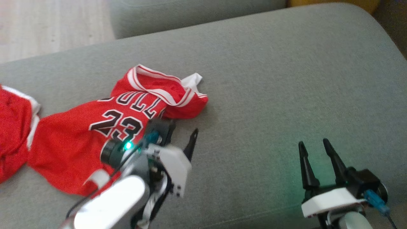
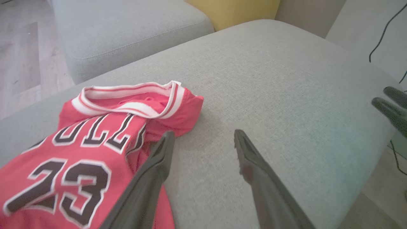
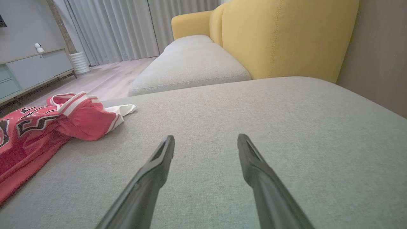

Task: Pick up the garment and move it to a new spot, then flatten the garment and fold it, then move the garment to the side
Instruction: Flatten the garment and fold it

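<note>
The garment (image 1: 79,136) is a red sleeveless jersey with white trim and a black number 23. It lies crumpled on the left half of the grey cushion (image 1: 270,79), its collar bunched up toward the far side. My left gripper (image 1: 181,131) hovers at the jersey's right edge, open with nothing between the fingers. In the left wrist view the left gripper (image 2: 203,133) has one finger over the garment (image 2: 79,149) and the other over bare cushion. My right gripper (image 1: 313,142) stands open over bare cushion at the lower right. The right wrist view shows the right gripper (image 3: 206,136) well apart from the garment (image 3: 28,133).
Another red cloth with white trim (image 1: 12,127) lies at the cushion's left edge. A second grey seat (image 3: 190,66) and a yellow backrest (image 3: 286,38) stand beyond. Wooden floor (image 1: 47,25) runs at the far left. The cushion's right half (image 1: 302,95) is bare.
</note>
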Motion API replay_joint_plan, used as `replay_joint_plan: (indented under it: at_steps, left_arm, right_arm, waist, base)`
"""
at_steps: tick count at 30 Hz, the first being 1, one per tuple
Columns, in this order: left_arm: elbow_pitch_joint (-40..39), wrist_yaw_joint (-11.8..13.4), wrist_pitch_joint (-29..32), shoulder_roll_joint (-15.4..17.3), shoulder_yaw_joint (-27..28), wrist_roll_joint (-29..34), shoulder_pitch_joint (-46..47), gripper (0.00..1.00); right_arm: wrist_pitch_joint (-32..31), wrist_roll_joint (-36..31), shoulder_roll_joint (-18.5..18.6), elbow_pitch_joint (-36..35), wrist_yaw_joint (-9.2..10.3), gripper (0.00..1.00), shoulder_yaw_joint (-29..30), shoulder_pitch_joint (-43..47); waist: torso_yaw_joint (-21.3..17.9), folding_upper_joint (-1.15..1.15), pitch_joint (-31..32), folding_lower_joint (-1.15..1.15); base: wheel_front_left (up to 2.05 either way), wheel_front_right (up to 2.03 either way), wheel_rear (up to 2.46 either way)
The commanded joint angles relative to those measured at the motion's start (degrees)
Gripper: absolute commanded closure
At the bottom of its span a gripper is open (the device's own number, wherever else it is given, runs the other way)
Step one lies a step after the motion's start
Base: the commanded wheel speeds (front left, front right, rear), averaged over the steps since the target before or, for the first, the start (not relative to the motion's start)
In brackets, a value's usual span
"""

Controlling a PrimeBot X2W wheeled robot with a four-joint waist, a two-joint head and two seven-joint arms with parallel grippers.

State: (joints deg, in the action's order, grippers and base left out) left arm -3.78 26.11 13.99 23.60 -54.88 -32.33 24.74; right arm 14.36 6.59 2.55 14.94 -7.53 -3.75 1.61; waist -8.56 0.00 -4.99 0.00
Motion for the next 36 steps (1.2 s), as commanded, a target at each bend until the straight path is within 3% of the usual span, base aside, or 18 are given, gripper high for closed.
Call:
replay_joint_plan:
  at_steps: [1,8,18,19,20,21,22,29,33,35,36]
  left_arm:
    - [-0.3,-0.3,-0.4,0.6,2.4,0.6,3.2,0.00]
    - [17.4,-4.1,-3.4,-3.5,4.3,0.4,11.9,0.00]
    - [34.0,-9.9,-5.9,-9.3,6.4,-2.9,19.8,0.00]
    - [35.4,-10.6,-5.6,-10.0,6.4,-3.6,20.2,0.19]
    - [36.8,-11.1,-5.4,-10.6,6.4,-4.0,20.5,0.55]
    - [38.0,-11.6,-5.5,-11.1,6.3,-4.1,20.8,0.73]
    - [39.1,-12.1,-5.6,-11.5,6.4,-4.5,21.0,0.99]
    - [39.8,-17.1,-8.9,-13.9,7.8,-8.7,19.0,1.00]
    - [30.3,-20.9,-9.5,-12.3,9.9,-13.2,15.3,1.00]
    - [23.1,-21.7,-8.6,-9.4,10.6,-14.5,13.3,1.00]
    - [23.1,-21.7,-8.6,-9.4,10.6,-14.5,13.3,1.00]
  right_arm:
    - [0.6,0.2,0.3,-1.8,0.04,0.00,-1.6,-2.9]
    - [0.6,0.2,0.3,-1.6,0.04,0.00,-1.6,-4.0]
    - [0.6,0.2,0.3,-1.6,0.04,0.00,-2.3,-5.4]
    - [0.6,0.0,0.3,-1.5,0.04,0.00,-2.4,-5.5]
    - [0.6,-0.1,0.3,-1.5,0.04,0.00,-2.6,-5.6]
    - [0.6,-0.2,0.3,-1.4,0.04,0.00,-2.6,-5.7]
    - [0.6,-0.3,0.3,-1.4,0.04,0.00,-2.6,-5.8]
    - [0.6,-1.2,0.3,-1.1,0.04,0.00,-1.2,-4.2]
    - [0.6,-1.9,0.3,-1.2,0.04,0.00,-0.1,-3.0]
    - [0.6,-2.6,0.3,-1.3,0.04,0.00,0.5,-2.4]
    - [0.6,-2.6,0.3,-1.3,0.04,0.00,0.5,-2.4]
  waist:
    - [-1.5,0.00,-1.3,0.00]
    - [-5.4,0.00,-4.1,0.00]
    - [-7.6,0.00,-6.0,0.00]
    - [-7.8,0.00,-5.9,0.00]
    - [-7.9,0.00,-5.8,0.00]
    - [-8.0,0.00,-5.7,0.00]
    - [-8.2,0.00,-5.5,0.00]
    - [-7.3,0.00,-2.9,0.00]
    - [-5.7,0.00,-1.2,0.00]
    - [-4.6,0.00,-0.3,0.00]
    - [-4.6,0.00,-0.3,0.00]
  base:
    - [0.00,0.00,0.00]
    - [0.00,0.00,0.00]
    - [0.00,0.00,0.00]
    - [0.00,0.00,0.00]
    - [0.00,0.00,0.00]
    - [0.00,0.00,0.00]
    - [0.00,0.00,0.00]
    - [0.00,0.00,0.00]
    - [0.00,0.00,0.00]
    - [0.00,0.00,0.00]
    - [0.00,0.00,0.00]
